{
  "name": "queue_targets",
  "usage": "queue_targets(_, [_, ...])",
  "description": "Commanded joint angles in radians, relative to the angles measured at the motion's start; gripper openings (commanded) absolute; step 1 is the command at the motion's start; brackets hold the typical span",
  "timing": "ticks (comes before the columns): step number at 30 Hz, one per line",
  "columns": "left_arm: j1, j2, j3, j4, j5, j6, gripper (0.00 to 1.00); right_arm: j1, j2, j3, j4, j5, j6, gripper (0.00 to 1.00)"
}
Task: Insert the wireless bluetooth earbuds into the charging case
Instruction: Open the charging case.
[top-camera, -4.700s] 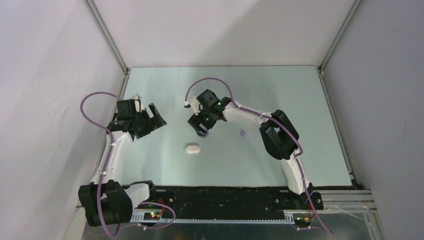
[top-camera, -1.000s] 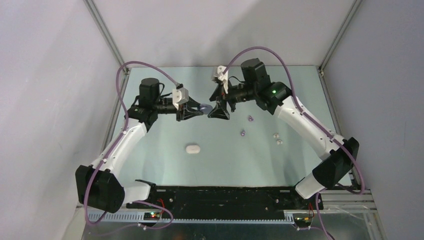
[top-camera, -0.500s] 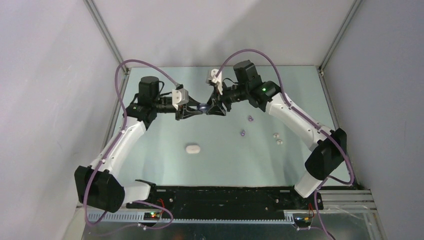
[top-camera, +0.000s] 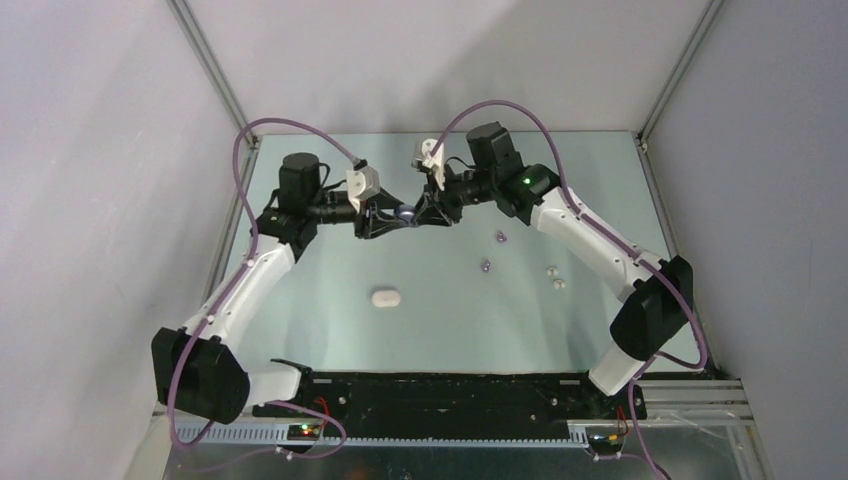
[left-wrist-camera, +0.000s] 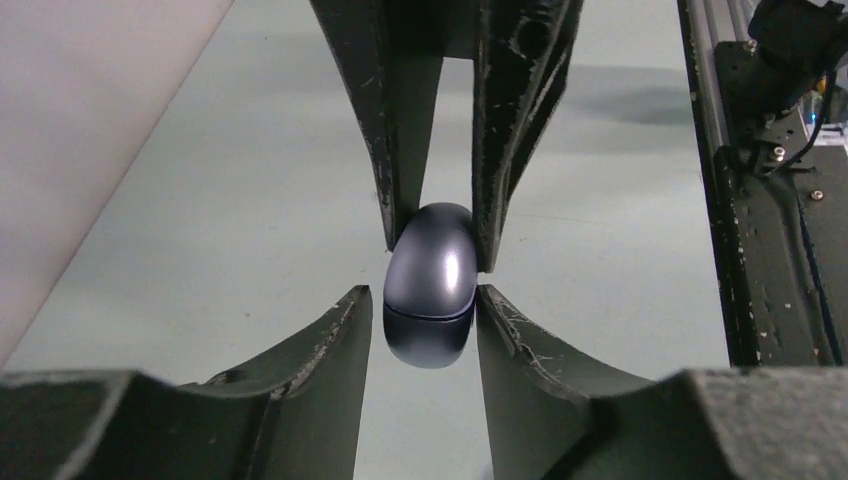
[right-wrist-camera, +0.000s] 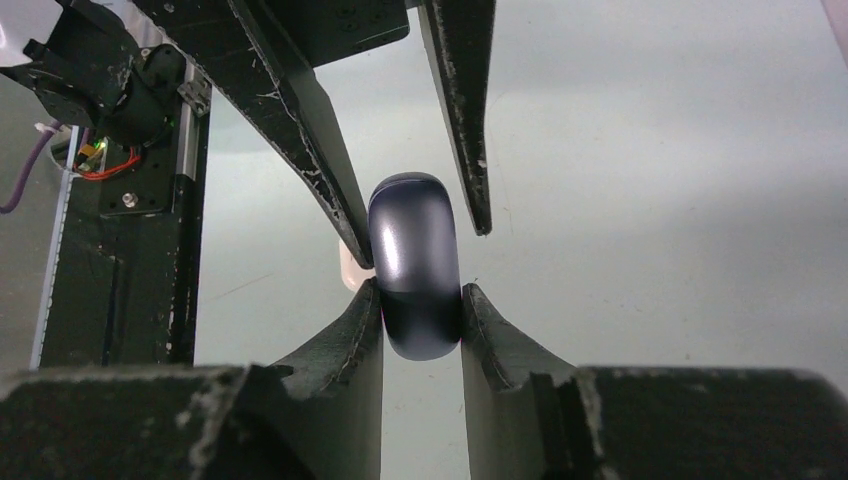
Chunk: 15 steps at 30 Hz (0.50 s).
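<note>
A dark purple charging case hangs above the table between both grippers, lid closed. My right gripper is shut on it; in the right wrist view both pads press the case at the right gripper. My left gripper faces it from the other side, jaws open. In the left wrist view the case sits between the left gripper jaws with a gap on the left. Two purple earbuds and two white earbuds lie on the table.
A white pebble-shaped case lies closed on the green table, nearer the arm bases. Grey walls with metal frame posts close in the table at the back and both sides. The black base rail runs along the near edge.
The right gripper came left onto the purple case and closed on it. The left gripper's jaws have since widened off the case. The earbuds and white case have not moved.
</note>
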Motion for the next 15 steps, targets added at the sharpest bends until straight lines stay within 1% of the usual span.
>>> queue_targets(1, [-0.011,-0.016,-0.065,0.192,-0.030,-0.121,0.49,0.004,-0.066,-0.023,0.010,0.022,0.003,0.12])
queue_targets(4, [-0.010,-0.018,-0.102,0.318,-0.028,-0.203,0.48,0.001,-0.080,-0.042,0.009,0.025,0.009,0.11])
queue_targets(6, [-0.011,-0.010,-0.109,0.372,-0.028,-0.255,0.46,0.000,-0.086,-0.052,0.018,0.025,0.022,0.10])
queue_targets(7, [-0.012,-0.007,-0.108,0.379,-0.024,-0.273,0.45,0.001,-0.087,-0.054,0.022,0.024,0.034,0.10])
queue_targets(12, [-0.014,0.004,-0.108,0.400,-0.017,-0.289,0.48,-0.001,-0.083,-0.051,0.041,0.019,0.055,0.10])
queue_targets(15, [-0.015,0.010,-0.104,0.403,-0.010,-0.291,0.45,0.000,-0.080,-0.051,0.042,0.014,0.059,0.10])
